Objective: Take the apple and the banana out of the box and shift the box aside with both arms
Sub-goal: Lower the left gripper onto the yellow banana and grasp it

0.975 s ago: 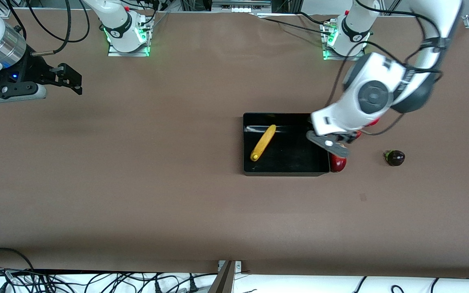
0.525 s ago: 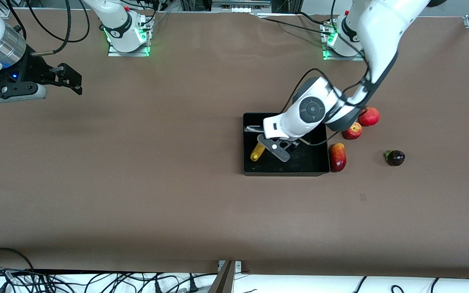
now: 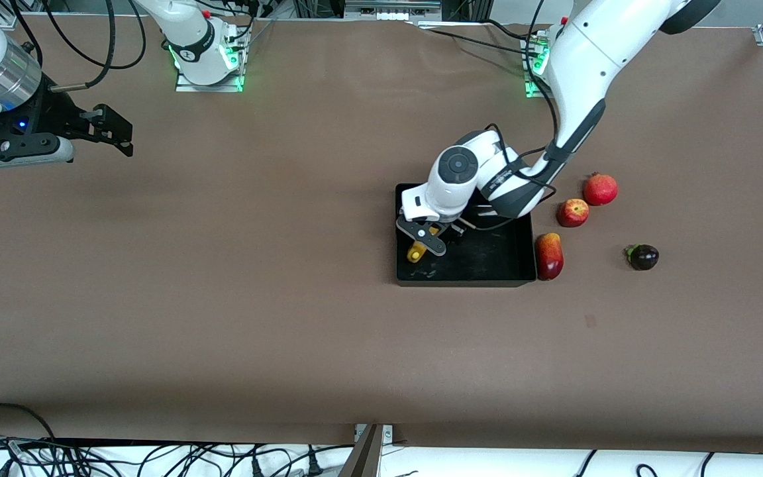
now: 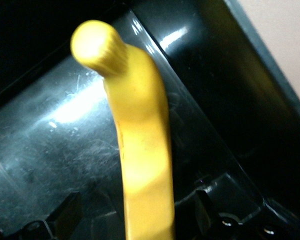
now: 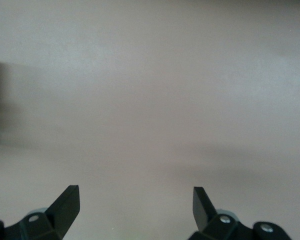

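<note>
The black box [image 3: 461,281] sits mid-table with the slim yellow banana [image 3: 415,252] lying in it at the end toward the right arm. My left gripper [image 3: 436,238] is down in the box, open, with a finger on each side of the banana [image 4: 140,150] and a gap on both sides; it also shows in the left wrist view [image 4: 135,212]. The red-and-yellow apple [image 3: 573,212] lies on the table outside the box, toward the left arm's end. My right gripper [image 3: 120,132] waits open and empty over bare table at the right arm's end [image 5: 135,200].
A dark-red mango [image 3: 549,256] lies against the box's outer wall, nearer the front camera than the apple. A red pomegranate [image 3: 601,189] lies beside the apple, farther from the camera. A small dark purple fruit [image 3: 643,256] lies toward the left arm's end.
My left gripper has swept from over the mango across the box and come down astride the banana. The right arm has not moved.
</note>
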Controlling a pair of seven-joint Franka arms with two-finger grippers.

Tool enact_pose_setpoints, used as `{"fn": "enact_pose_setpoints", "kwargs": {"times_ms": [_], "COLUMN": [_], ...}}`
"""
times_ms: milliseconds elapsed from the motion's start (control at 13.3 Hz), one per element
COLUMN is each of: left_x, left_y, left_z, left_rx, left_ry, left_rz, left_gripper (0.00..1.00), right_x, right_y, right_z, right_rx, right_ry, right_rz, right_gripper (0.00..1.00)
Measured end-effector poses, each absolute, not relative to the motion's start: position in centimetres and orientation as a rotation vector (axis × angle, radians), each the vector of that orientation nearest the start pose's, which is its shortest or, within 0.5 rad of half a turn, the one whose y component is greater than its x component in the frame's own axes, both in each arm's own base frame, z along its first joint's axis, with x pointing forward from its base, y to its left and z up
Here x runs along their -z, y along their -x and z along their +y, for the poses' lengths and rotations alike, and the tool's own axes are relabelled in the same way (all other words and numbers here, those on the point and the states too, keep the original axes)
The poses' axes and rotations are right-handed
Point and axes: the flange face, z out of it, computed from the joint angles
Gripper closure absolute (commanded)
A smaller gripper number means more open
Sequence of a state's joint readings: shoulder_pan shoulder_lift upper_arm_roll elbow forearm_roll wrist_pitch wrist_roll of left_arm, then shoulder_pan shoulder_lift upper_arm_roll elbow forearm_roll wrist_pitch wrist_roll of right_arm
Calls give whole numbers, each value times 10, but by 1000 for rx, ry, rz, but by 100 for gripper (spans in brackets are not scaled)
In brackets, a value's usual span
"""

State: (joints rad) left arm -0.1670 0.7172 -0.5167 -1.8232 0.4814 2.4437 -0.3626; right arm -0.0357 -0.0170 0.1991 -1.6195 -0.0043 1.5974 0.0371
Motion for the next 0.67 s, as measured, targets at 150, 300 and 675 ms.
{"fn": "enact_pose_setpoints", "kwargs": {"times_ms": [150, 300, 675], "left_x": [-172, -165, -174], "left_y": [-514, -513, -516], "left_z": [-393, -394, -398], "left_rx": [48, 54, 78], "left_ry": [3079, 3102, 3132], "left_rz": [854, 829, 744], "left_gripper": [11, 100, 100], "right_x": [-613, -613, -613], "right_y": [-544, -544, -544], "right_z": [90, 91, 91], "right_rx": [-6, -5, -4], "right_ry": [3143, 3143, 3143], "right_rz": [-199, -200, -201], "right_gripper": [0, 0, 0]}}
